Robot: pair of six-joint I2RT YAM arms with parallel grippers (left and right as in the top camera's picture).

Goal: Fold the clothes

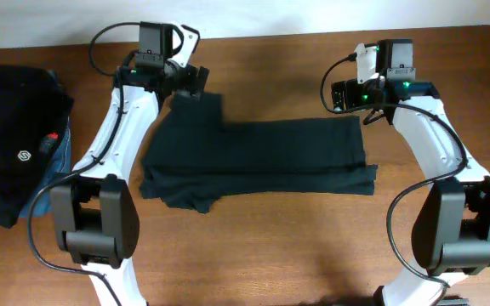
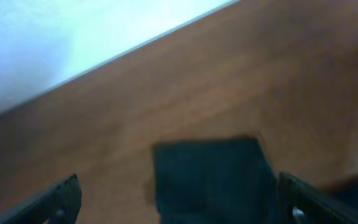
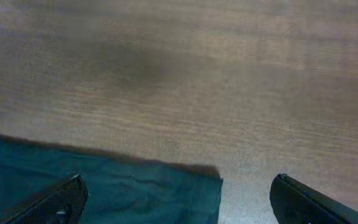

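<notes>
Lying folded on table [image 1: 270,255] — dark garment [image 1: 262,157]; left hand [image 1: 196,87], right hand [image 1: 340,95] both wide, empty.

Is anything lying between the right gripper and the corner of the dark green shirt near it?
Nothing visible does. The right gripper is open, and the corner of the dark green shirt lies uncovered between its fingers in the wrist view. Only bare table is around it.

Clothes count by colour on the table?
Teal garment: 1
Black garment: 1
Blue garment: 1, only its edges show under the black one
Total: 3
</notes>
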